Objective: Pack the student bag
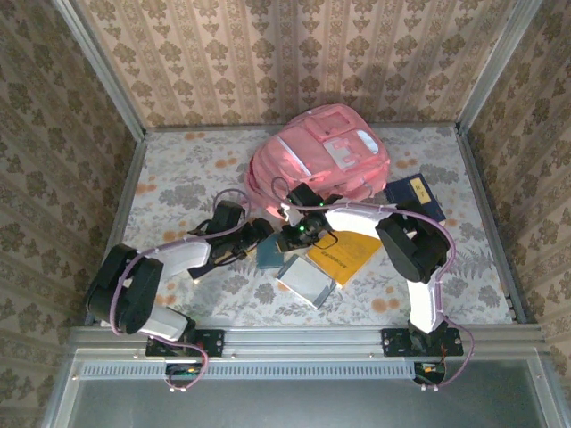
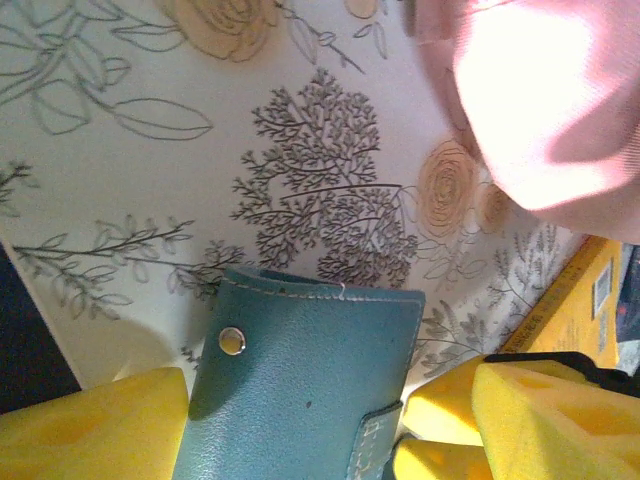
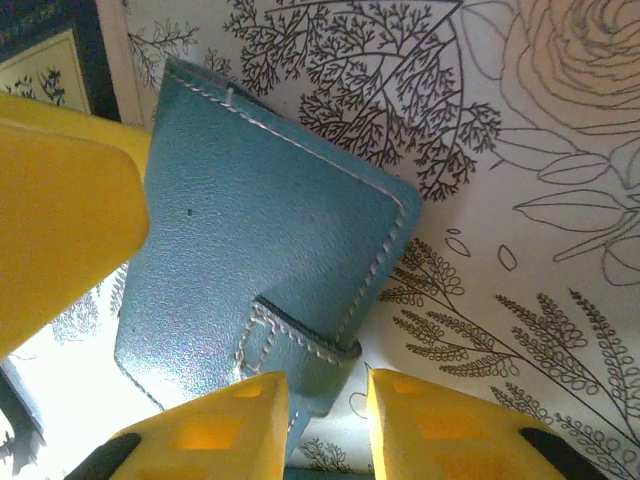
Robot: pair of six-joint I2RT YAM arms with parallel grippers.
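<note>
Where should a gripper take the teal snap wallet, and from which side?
Probably from above: the teal wallet lies face-up on the floral table cover, so only its edges are reachable. Pinch across two opposite stitched edges at mid-body, clear of the strap tab and the snap, which would make the grip uneven. It looks thin, so go low.

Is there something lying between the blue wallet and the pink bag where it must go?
Nothing visible lies between them. In the left wrist view, bare flowered tablecloth separates the teal wallet from the student bag. The yellow book lies off to the side. I cannot tell whether the bag is open.
</note>
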